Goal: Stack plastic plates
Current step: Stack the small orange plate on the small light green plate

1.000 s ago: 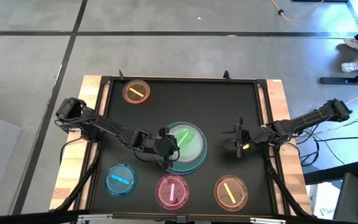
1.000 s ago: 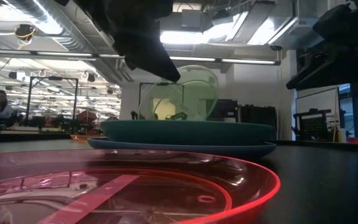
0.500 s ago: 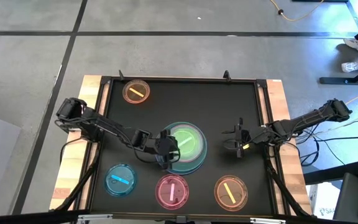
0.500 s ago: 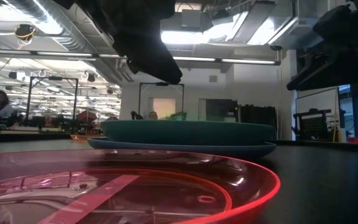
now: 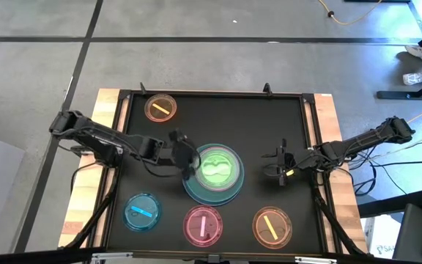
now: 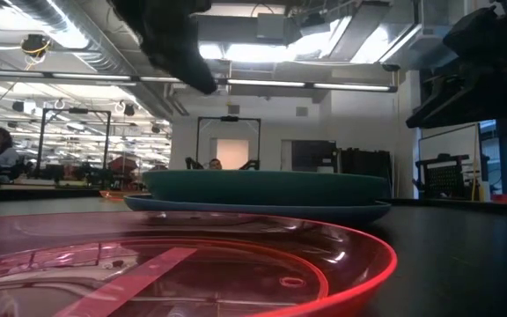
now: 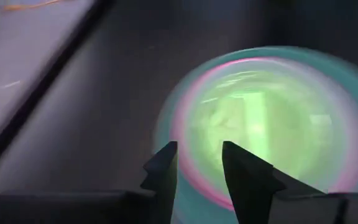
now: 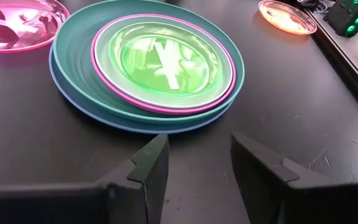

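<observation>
In the middle of the table, a translucent green dish (image 5: 217, 169) lies flat on top of a stack. Below it are a pink-rimmed plate (image 8: 96, 61), a teal plate (image 8: 73, 43) and a blue-grey plate (image 8: 59, 76). My left gripper (image 5: 187, 161) hovers open over the stack's left rim, and its wrist view shows nothing between its fingers (image 7: 199, 167). My right gripper (image 5: 280, 171) waits open to the right of the stack, well above the mat (image 8: 197, 165).
Loose translucent dishes lie on the black mat: orange (image 5: 160, 108) at the far left, blue (image 5: 142, 213) at the near left, pink (image 5: 203, 225) near the front edge, and orange (image 5: 272, 226) at the near right. A raised frame (image 5: 211, 93) borders the mat.
My left gripper held the green dish tilted nearly upright over the stack. It has let go, and the dish has dropped flat onto the pink-rimmed plate. The gripper has then risen and drawn back toward the table's left and far edges.
</observation>
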`<state>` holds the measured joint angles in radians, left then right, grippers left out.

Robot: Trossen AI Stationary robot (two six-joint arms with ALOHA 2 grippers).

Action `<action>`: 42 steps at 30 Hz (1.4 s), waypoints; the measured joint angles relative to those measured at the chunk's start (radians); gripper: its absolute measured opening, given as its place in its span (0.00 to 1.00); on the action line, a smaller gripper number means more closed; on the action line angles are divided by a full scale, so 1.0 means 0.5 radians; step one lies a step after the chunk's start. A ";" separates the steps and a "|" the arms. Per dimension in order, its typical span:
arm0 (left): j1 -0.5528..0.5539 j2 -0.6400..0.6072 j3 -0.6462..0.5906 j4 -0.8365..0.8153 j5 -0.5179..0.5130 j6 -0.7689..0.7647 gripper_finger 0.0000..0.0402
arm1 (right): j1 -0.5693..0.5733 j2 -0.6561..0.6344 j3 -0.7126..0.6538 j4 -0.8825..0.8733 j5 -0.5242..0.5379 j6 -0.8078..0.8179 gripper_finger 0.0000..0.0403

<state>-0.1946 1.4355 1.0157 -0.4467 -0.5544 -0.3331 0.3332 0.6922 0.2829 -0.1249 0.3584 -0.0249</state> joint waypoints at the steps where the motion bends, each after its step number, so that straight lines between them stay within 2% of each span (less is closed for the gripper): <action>1: 0.027 -0.010 0.000 -0.076 -0.070 -0.019 0.29 | 0.000 0.000 0.000 -0.001 -0.001 0.002 0.41; 4: 0.133 -0.016 0.000 -0.256 -0.217 -0.106 0.28 | 0.000 0.000 0.000 -0.002 0.000 0.004 0.41; 6: 0.226 0.013 0.000 -0.333 -0.231 -0.130 0.27 | 0.000 0.000 0.000 -0.003 0.000 0.004 0.41; 14: 0.622 0.104 -0.155 -0.345 -0.044 -0.028 0.26 | 0.001 -0.001 0.000 -0.017 0.000 0.004 0.41; 20: 0.897 0.105 -0.404 -0.255 -0.108 0.024 0.26 | 0.000 -0.001 0.000 -0.016 0.000 0.004 0.41; 23: 1.028 0.105 -0.518 -0.152 -0.058 0.036 0.26 | 0.001 -0.001 0.000 -0.016 0.000 0.004 0.41; 28: 1.199 0.105 -0.665 0.098 0.132 0.216 0.26 | 0.000 -0.001 0.000 -0.012 0.001 0.004 0.41; 35: 1.353 0.105 -0.704 0.219 0.137 0.713 0.26 | 0.001 -0.001 0.000 -0.012 0.001 -0.010 0.41; 42: 1.506 0.105 -0.705 0.225 0.194 0.885 0.26 | 0.000 -0.001 0.000 -0.015 0.001 -0.011 0.41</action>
<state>0.5584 1.4879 0.6632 -0.3340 -0.4575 0.1093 0.3332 0.6918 0.2829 -0.1324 0.3588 -0.0303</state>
